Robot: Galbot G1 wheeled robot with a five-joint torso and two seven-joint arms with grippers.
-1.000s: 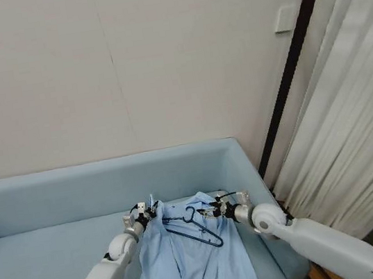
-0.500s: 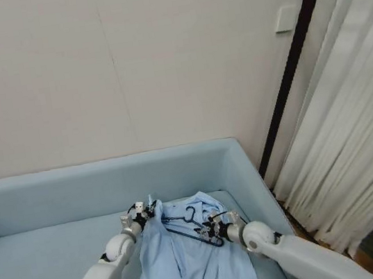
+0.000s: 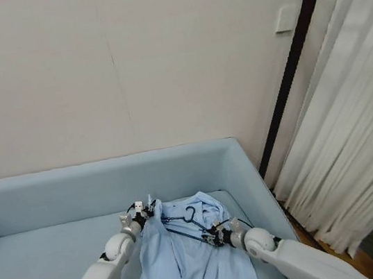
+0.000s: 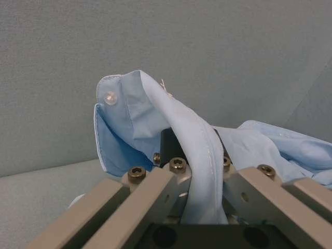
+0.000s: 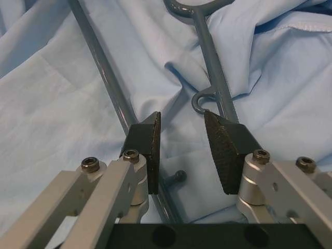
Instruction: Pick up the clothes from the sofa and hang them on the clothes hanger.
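A light blue shirt [image 3: 192,268] lies spread on the pale blue sofa [image 3: 41,203] with a dark wire hanger [image 3: 184,218] on top of it. At the shirt's upper left edge my left gripper [image 3: 147,209] is shut on a folded hem of the shirt [image 4: 135,114], and the fabric runs between its jaws [image 4: 199,179]. My right gripper [image 3: 210,236] stands open low over the hanger's near end. In the right wrist view its two pads [image 5: 150,148] stand apart just above the shirt [image 5: 52,104], over the hanger's two bars [image 5: 101,67], and touch neither.
A dark clothes rack pole [image 3: 293,53] rises right of the sofa's end, with a crossbar at the top. White curtains [image 3: 355,142] hang beside it. The sofa seat stretches bare to the left of the shirt. A plain wall stands behind.
My right gripper has come down and toward me, from the hanger's far right side to its near end. The left gripper holds the shirt edge as before.
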